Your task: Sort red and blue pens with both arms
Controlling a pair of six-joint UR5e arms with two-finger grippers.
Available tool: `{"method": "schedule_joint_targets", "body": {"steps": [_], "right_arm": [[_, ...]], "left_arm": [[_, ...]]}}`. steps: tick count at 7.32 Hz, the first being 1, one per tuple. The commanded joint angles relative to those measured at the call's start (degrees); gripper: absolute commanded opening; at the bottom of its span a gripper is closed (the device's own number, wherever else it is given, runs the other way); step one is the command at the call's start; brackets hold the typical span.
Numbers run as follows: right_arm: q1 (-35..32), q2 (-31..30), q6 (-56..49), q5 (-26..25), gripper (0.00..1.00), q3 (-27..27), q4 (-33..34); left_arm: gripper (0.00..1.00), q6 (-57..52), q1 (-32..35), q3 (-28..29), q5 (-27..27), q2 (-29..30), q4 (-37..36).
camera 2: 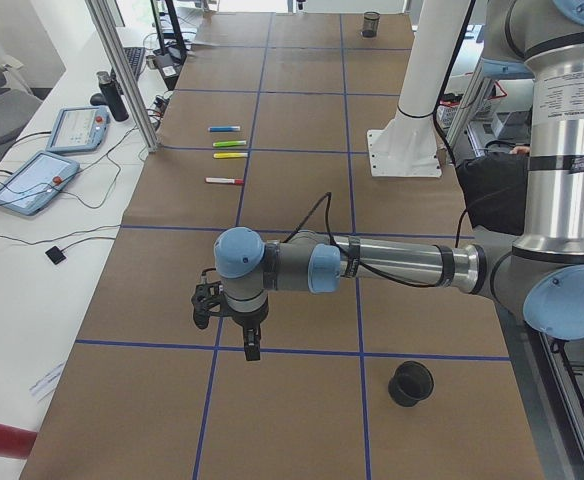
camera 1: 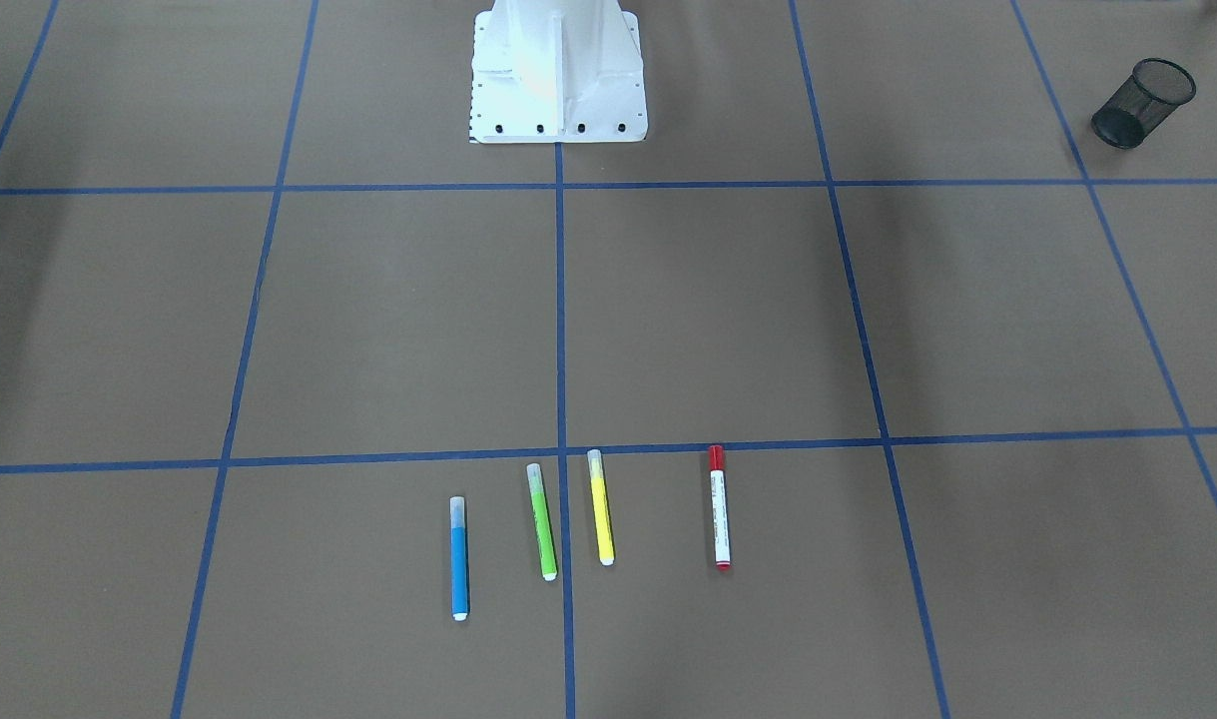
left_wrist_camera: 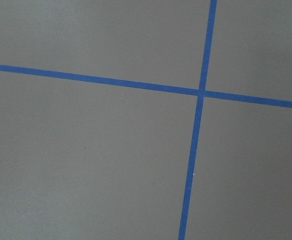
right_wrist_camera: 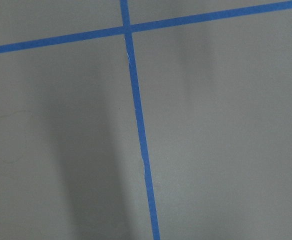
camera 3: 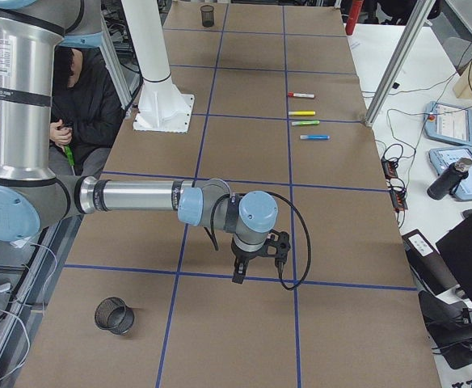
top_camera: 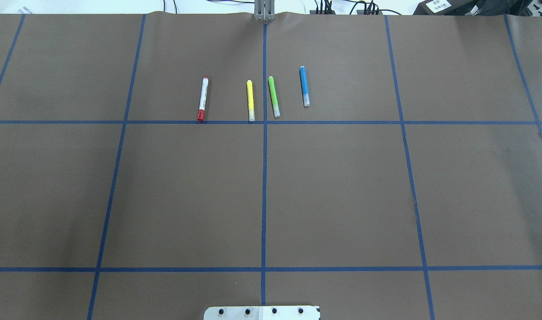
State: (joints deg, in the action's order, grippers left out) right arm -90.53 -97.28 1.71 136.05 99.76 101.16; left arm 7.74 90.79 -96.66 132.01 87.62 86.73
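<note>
Front view: sorting is judged not yet begun. The blue pen [camera 1: 459, 559], green marker [camera 1: 542, 521], yellow marker [camera 1: 601, 507] and red pen [camera 1: 720, 521] are laid flat in a row on the bench [camera 1: 388, 330], none touching. No fingers are seen.

Overhead view: the same row is seen, again with no fingers in view.

Left side view: the left fingers [camera 2: 252, 343] are hung over bare bench, well apart from the pens, with a mesh cup [camera 2: 412, 383] near. Their opening cannot be told.

Right side view: the same is noted of the right fingers [camera 3: 238, 273], with a second cup [camera 3: 115, 315] near. Nothing is seen held.

Wrist views: only tape lines are shown.

Next, a long reach is called for, left fingers to red and right to blue. The two middle markers are to be left alone.
</note>
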Motion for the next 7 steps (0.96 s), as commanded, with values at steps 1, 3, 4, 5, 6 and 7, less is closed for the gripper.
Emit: {"method": "schedule_joint_targets", "body": {"steps": [1, 3, 4, 5, 6, 7], "right_arm": [[0.0, 0.0, -0.1, 0.0, 1.00, -0.3, 0.0], [0.0, 0.0, 0.1, 0.0, 1.00, -0.3, 0.0], [0.0, 0.1, 0.1, 0.0, 1.00, -0.1, 0.0], [0.0, 0.1, 0.1, 0.0, 1.00, 0.2, 0.0], [0.0, 0.1, 0.0, 0.1, 1.00, 0.4, 0.0], [0.0, 0.2, 0.0, 0.1, 1.00, 0.7, -0.1]], "left_arm": [[1.00, 0.0, 0.0, 0.0, 0.0, 0.0, 0.0], [1.00, -0.1, 0.0, 0.0, 0.0, -0.1, 0.0], [1.00, -0.1, 0.0, -0.1, 0.0, -0.1, 0.0], [1.00, 0.0, 0.0, -0.4, 0.0, 0.1, 0.1], [1.00, -0.1, 0.0, -0.5, 0.0, 0.3, 0.2], [1.00, 0.0, -0.1, -1.4, -0.1, 0.4, 0.1]]}}
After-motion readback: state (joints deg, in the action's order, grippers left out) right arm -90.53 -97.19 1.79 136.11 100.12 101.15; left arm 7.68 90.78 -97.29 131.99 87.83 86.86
